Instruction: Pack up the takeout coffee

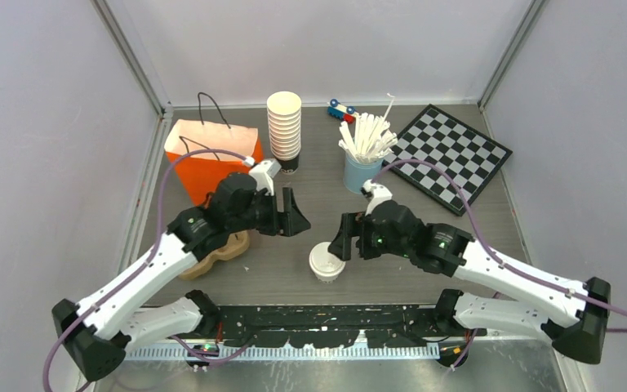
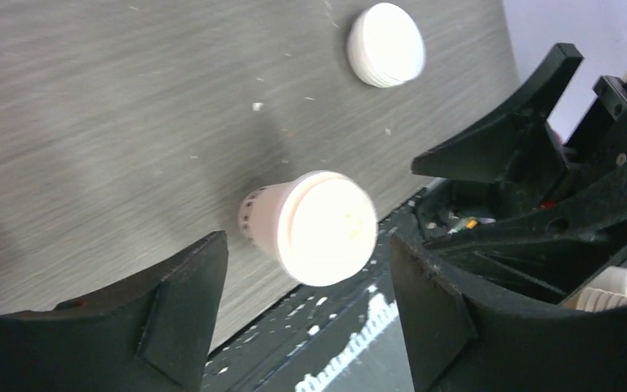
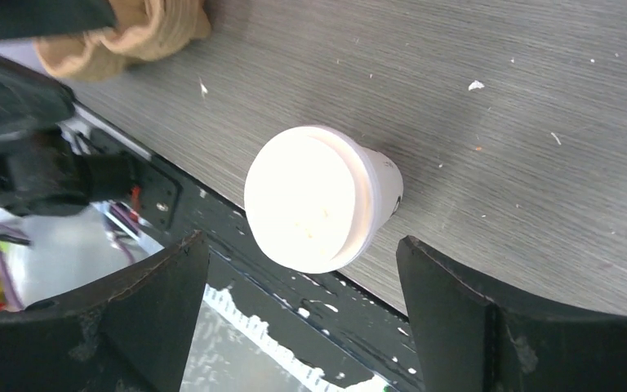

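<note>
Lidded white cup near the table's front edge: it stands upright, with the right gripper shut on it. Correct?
No. The right gripper is open: the right wrist view shows its fingers flanking the lidded white cup without touching it. The cup does stand upright near the front edge of the table.

Your grey wood-grain table is carrying 1 small white lidded paper cup near its front edge, an orange paper bag, a stack of cream cups, a light-blue cup of white sticks and a checkerboard.
</note>
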You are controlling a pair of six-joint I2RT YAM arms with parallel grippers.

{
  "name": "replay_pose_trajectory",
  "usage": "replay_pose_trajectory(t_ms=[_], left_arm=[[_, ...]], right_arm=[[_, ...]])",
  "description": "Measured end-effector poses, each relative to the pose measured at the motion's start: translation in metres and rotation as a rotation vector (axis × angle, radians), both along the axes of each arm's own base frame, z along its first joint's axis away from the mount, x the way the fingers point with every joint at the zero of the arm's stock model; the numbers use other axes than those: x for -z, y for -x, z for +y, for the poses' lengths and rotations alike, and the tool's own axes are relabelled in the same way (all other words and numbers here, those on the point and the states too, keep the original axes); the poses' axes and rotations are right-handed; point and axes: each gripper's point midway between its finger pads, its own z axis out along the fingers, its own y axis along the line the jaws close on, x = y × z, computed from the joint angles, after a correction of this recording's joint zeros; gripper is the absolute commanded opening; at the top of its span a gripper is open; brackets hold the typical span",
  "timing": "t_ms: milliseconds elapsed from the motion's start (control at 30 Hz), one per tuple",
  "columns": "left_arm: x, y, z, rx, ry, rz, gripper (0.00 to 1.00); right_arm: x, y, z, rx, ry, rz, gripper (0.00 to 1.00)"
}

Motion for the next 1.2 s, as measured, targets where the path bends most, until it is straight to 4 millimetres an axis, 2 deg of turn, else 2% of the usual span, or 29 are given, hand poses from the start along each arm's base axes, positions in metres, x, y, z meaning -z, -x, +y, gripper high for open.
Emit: replay_pose_trajectory(t_ms=[33,100,300,500,767,867,1067,1200], left_arm=[[-0.004,0.001,0.008,-0.016,-0.018,-0.024,0.78],[-0.012,0.003,0.026,-0.054,-0.053,-0.074,0.98],[-0.036,0.015,0.077,-0.164,-0.107,-0.215,1.0],[-0.042,0.026,0.111,-0.225,-0.138,-0.295,1.0],[-0.017,0.036,0.131,-0.236,-0.218,-0.286,1.0],[-0.014,0.038,0.134,-0.235,-0.23,-0.291,1.0],[-0.012,0.037,0.136,-0.235,-0.242,-0.299,1.0],[-0.01,0.037,0.138,-0.237,-0.252,-0.298,1.0]], right_arm=[[0.0,0.002,0.004,-0.019,0.038,-0.014,0.89],[0.002,0.006,0.012,-0.06,0.108,-0.046,0.9],[0.009,0.012,0.03,-0.139,0.264,-0.128,0.92],[0.028,0.005,0.043,-0.174,0.372,-0.137,0.93],[0.045,0.0,0.046,-0.188,0.488,-0.153,0.93],[0.049,0.0,0.045,-0.193,0.507,-0.149,0.92],[0.052,0.001,0.047,-0.198,0.505,-0.144,0.81],[0.051,0.001,0.048,-0.195,0.503,-0.142,0.78]])
